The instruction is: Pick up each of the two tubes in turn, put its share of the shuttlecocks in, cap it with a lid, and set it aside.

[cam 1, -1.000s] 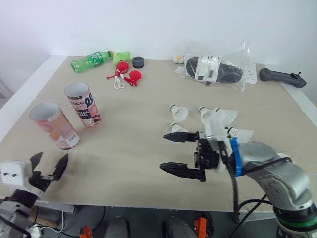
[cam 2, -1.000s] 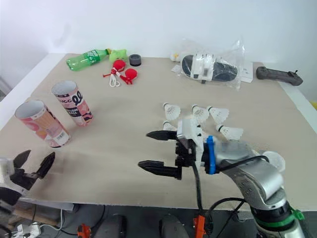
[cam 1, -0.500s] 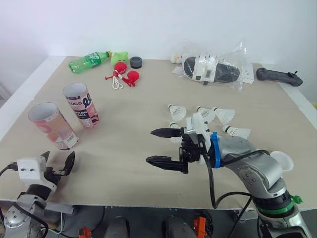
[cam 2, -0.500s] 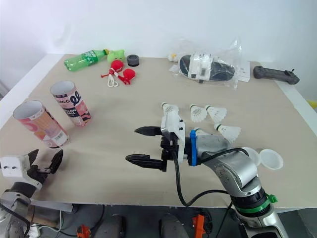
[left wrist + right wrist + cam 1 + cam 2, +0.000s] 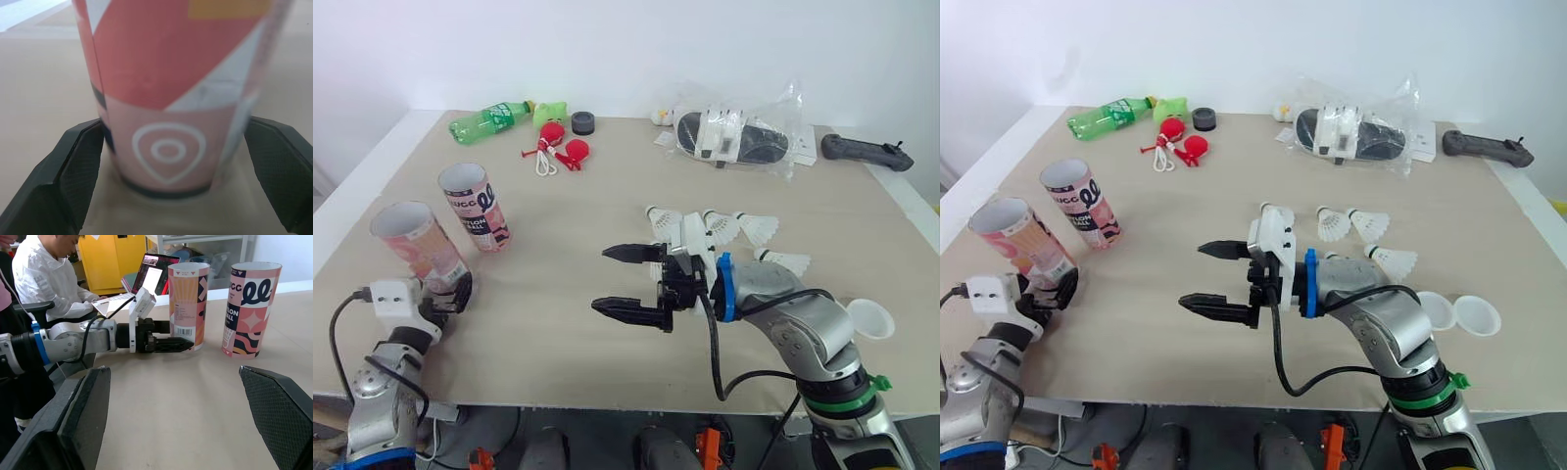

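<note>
The two tubes stood upright and open-topped at the left of the counter, close together but apart: the salmon tube nearer, the pink patterned tube just beyond it. Neither showed a shuttlecock inside, though their depths were hidden.

The left claw was at the foot of the salmon tube. In the left wrist view its two fingers were spread wide to either side of the base, close against the wall, and I could not tell whether they pressed on it. The tube rested on the counter, not yet lifted.

The right claw hung over the middle of the counter, wide apart and holding nothing, its tips pointing left toward the tubes.

The shuttlecocks lay loose on the counter right of centre, just behind the right arm; at least four showed, and the arm may have hidden more. The two white lids sat side by side at the near right edge, well apart from the tubes.

By my judgement the task was at its very start: the first pick-up was being set up and nothing else was done. Both tubes had yet to be lifted, filled, capped and set aside.

At the far edge lay a green bottle and a plastic bag, no part of the job.
</note>
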You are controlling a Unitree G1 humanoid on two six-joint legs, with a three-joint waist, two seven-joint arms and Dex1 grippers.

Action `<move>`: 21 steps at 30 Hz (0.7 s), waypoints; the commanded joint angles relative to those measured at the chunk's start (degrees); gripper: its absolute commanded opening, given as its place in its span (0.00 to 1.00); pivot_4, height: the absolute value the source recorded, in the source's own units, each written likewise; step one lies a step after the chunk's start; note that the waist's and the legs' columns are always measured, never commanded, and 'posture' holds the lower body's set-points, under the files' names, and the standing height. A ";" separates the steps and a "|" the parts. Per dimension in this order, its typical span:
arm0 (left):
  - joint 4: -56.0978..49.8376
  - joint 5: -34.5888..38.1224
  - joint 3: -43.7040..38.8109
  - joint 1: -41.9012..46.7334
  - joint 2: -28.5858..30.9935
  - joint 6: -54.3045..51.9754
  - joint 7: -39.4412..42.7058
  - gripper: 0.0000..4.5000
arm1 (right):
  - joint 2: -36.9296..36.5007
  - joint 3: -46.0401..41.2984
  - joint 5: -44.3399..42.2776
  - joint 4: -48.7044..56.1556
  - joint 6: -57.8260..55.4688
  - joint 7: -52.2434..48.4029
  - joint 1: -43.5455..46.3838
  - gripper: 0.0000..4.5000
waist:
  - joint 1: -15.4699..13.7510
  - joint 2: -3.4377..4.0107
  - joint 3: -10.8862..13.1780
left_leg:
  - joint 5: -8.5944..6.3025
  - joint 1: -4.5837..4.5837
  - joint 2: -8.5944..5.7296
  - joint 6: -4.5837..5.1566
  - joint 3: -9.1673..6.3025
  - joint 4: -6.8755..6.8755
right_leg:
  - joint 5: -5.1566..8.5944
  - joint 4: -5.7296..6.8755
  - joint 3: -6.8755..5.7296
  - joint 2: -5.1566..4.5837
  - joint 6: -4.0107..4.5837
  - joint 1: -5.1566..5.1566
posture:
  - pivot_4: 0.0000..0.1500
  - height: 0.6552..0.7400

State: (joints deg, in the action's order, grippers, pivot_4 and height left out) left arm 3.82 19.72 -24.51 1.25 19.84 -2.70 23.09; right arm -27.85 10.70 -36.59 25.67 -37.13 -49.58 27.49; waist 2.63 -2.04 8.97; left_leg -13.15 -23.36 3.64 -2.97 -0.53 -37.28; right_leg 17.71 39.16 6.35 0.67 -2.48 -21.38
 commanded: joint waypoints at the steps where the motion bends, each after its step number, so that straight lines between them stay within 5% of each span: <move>1: 2.42 -0.39 0.19 2.21 1.74 1.84 0.85 0.99 | 0.20 -0.93 0.23 0.99 1.43 0.04 0.15 1.00 | 0.01 0.00 0.00 | 0.00 0.00 0.00 0.00 0.00 0.01 | 0.00 0.00 0.00 0.00 0.00 -0.01 | 1.00 1.00; 14: 10.41 -0.70 1.75 7.54 2.39 4.74 2.55 0.99 | -0.33 -1.33 0.67 2.10 1.90 0.01 -2.04 1.00 | -0.01 0.03 0.01 | 0.00 -0.01 -0.02 0.00 -0.04 0.01 | 0.00 0.00 -0.05 -0.02 0.01 0.01 | 1.00 1.00; 18: 10.68 -0.50 1.78 7.45 2.06 5.11 2.54 0.73 | -0.43 -1.42 0.70 2.29 1.89 0.11 -2.19 1.00 | 0.00 0.03 0.01 | 0.00 -0.01 -0.02 0.00 -0.04 0.01 | 0.00 0.00 -0.05 -0.02 0.00 0.01 | 1.00 1.00; 21: 10.43 -0.19 1.64 6.74 1.83 5.01 2.39 0.70 | -0.52 -1.53 0.66 2.39 1.85 0.17 -2.34 1.00 | 0.00 0.03 0.01 | 0.00 -0.01 -0.02 0.00 -0.04 0.02 | 0.00 0.00 -0.05 -0.02 0.00 0.01 | 1.00 1.00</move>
State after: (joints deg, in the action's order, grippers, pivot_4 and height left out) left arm 14.27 19.23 -22.96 8.67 21.63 2.17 25.46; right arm -27.96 10.70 -35.66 25.76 -36.26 -49.60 25.17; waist 2.63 -2.02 8.99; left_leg -13.14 -23.37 3.62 -2.97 -0.57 -37.27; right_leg 17.70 39.16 6.30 0.65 -2.47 -21.37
